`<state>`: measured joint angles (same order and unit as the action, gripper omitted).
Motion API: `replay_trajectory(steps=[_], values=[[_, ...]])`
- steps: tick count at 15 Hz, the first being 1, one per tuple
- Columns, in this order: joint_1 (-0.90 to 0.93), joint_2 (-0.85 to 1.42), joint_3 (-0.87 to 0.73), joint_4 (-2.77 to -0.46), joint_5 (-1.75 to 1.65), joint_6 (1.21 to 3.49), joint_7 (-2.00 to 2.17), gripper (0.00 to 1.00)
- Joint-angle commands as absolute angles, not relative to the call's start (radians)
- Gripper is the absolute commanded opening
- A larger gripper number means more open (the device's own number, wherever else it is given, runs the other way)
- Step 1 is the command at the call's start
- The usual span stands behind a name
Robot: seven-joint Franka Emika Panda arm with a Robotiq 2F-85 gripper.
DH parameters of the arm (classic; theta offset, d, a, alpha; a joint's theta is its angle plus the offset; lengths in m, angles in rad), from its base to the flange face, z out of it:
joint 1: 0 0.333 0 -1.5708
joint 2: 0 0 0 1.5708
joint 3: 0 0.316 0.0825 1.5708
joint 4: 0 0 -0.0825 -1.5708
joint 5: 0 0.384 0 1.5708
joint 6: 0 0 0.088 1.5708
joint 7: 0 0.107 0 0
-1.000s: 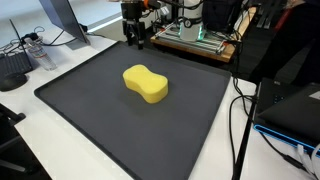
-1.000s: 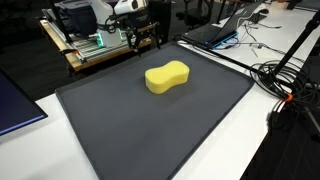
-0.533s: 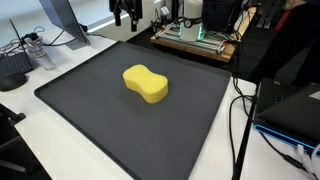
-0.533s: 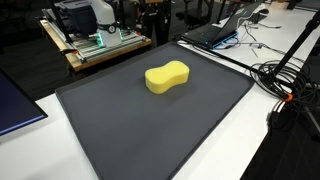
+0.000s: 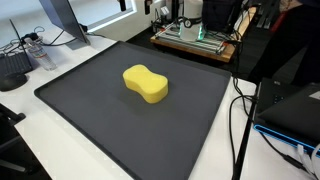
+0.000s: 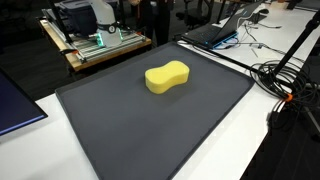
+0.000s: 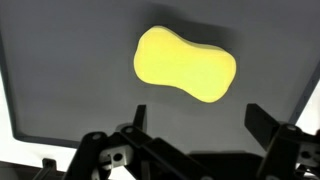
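The wrist view looks down past the gripper (image 7: 196, 112) at the sponge (image 7: 185, 65) below; both exterior views, from different angles, share it.

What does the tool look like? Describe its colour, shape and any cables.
In the wrist view the tool is matte black: two angular fingers carried on open linkage bars with pivot joints. No cables or markings show on it there.

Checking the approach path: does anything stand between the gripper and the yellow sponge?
Nothing visible does. In the wrist view the open gripper hangs above the sponge, which lies alone on the dark mat.
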<state>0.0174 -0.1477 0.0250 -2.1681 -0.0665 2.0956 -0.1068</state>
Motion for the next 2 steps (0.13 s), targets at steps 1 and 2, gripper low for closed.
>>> replay_trajectory(steps=[1, 2], values=[[0.02, -0.142, 0.022, -2.166, -0.067, 2.094, -0.11, 1.0], [0.02, -0.137, 0.022, -2.165, -0.067, 2.094, -0.112, 1.0]])
